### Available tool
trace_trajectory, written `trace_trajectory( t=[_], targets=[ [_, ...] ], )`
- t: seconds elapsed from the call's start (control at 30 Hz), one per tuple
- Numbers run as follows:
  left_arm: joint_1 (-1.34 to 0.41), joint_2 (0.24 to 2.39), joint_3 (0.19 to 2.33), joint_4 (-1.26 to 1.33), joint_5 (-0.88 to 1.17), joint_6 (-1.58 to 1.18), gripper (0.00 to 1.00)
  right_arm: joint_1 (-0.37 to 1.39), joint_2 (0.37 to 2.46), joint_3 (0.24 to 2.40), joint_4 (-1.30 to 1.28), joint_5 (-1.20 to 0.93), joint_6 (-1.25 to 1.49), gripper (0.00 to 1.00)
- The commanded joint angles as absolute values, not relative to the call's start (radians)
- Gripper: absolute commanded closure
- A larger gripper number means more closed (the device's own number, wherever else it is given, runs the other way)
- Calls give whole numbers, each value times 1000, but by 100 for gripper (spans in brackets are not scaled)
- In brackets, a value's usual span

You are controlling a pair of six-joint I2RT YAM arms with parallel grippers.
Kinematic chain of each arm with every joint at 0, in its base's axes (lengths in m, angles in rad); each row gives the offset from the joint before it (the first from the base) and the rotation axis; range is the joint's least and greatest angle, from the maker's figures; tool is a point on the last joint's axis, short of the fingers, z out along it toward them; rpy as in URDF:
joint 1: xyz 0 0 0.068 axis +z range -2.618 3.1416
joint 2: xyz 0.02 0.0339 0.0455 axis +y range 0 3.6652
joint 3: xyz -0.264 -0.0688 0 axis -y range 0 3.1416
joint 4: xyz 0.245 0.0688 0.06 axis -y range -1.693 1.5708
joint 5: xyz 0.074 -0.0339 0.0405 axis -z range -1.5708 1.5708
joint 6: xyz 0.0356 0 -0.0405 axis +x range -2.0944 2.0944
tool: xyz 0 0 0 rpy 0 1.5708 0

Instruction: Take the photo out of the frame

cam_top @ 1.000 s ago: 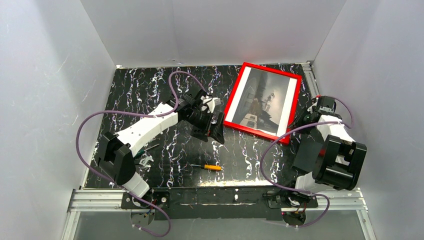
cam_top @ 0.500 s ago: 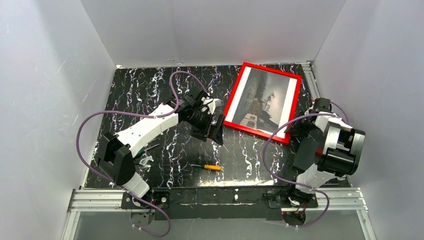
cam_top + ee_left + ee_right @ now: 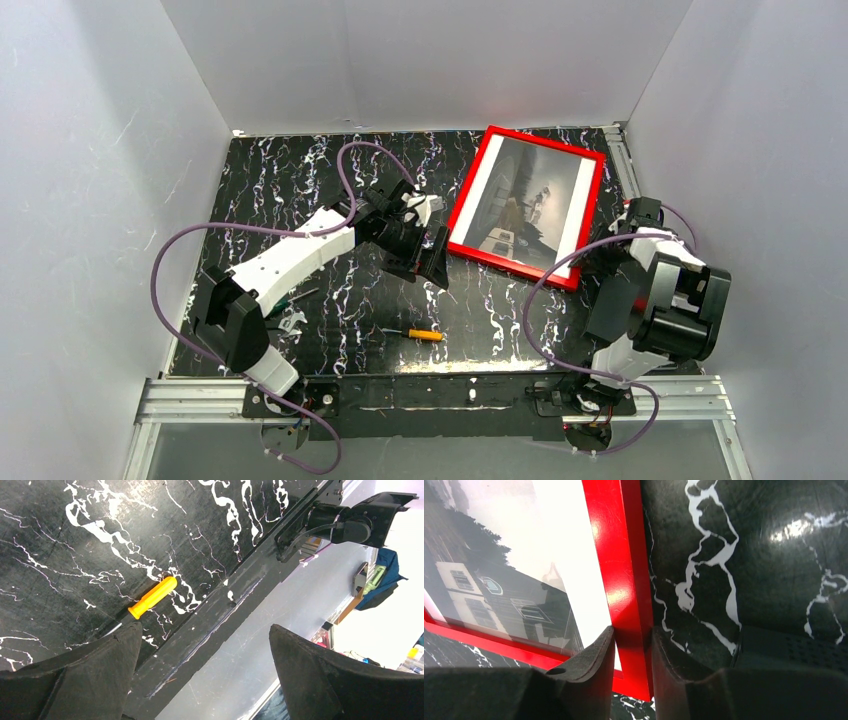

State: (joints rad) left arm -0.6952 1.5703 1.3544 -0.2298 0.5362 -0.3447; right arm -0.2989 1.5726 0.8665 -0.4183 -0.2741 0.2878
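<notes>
R end effector [image 3: 631,635]: narrow, pinched on frame [image 3: 624,555] at its right long edge, close to near-right corner. One finger [image 3: 589,670] on front face over white strip of photo [image 3: 530,205], other finger [image 3: 674,675] against outer side of red rim. Cannot tell if gripped edge is raised off table [image 3: 300,180].

Frame: far-right part of table, face up, askew, near-left corner pointing toward L arm. Photo seated inside frame; dim grey-black scene, white strips along both long sides. R wrist view shows pale building w/ windows in print.

L end effector [image 3: 432,262]: wide, holding nothing, just beside frame's near-left corner, not touching it. L wrist view looks back toward near edge of table.

Screwdriver [image 3: 152,596], orange handle, flat on table near front-centre, well apart from frame & both end effectors.
</notes>
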Motion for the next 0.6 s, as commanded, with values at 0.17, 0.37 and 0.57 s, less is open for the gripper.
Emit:
trace_trajectory(
  t=[0.17, 0.37, 0.57],
  targets=[
    [-741, 1538, 1322, -270, 530, -322, 0, -301, 1404, 843, -482, -362, 325, 99],
    [-856, 1499, 1257, -222, 333, -189, 0, -297, 1358, 788, -477, -403, 357, 99],
    [-1088, 1346, 957, 194, 52, 138, 0, -291, 1334, 758, -473, -425, 365, 99]
  ],
)
